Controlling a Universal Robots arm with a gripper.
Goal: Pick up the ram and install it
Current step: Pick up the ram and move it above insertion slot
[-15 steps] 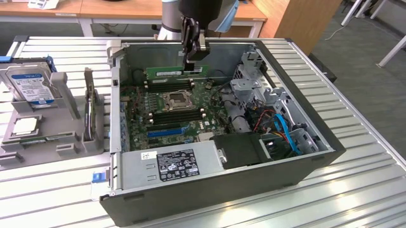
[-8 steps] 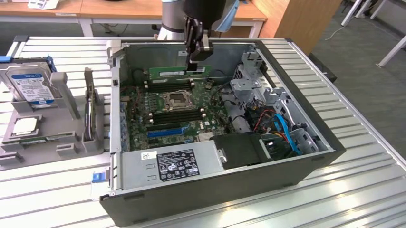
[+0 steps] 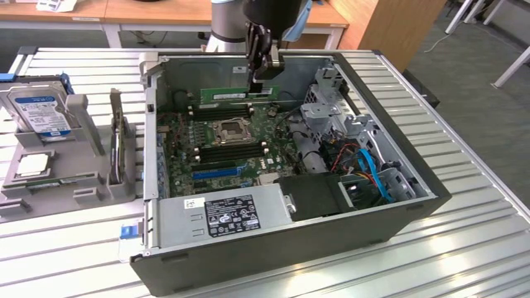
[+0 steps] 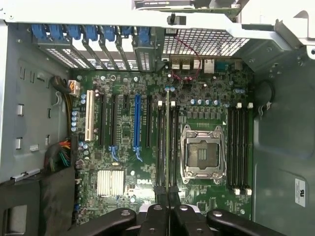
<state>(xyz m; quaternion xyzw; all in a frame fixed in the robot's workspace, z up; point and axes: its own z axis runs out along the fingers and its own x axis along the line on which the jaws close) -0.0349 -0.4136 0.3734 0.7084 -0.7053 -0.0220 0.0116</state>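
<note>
One gripper (image 3: pixel 263 81) hanging inside open case (image 3: pixel 290 254), fingers pinching ram (image 3: pixel 232 95) near its end. Stick hovering level above motherboard (image 3: pixel 277 133), lining up edge-on over memory slots (image 4: pixel 160 147). Judging: keeping stick parallel, notch matching, pressing evenly.

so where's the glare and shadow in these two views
Exterior view: glare streaks the ribbed metal table toward that view's right; the long green ram stick in the black gripper is evenly lit, the black shroud inside the dark grey computer case sits dim. Wrist view: the pale metal bar beside the blue card clips washes out white; the black cable bundle lies in shadow.
</note>
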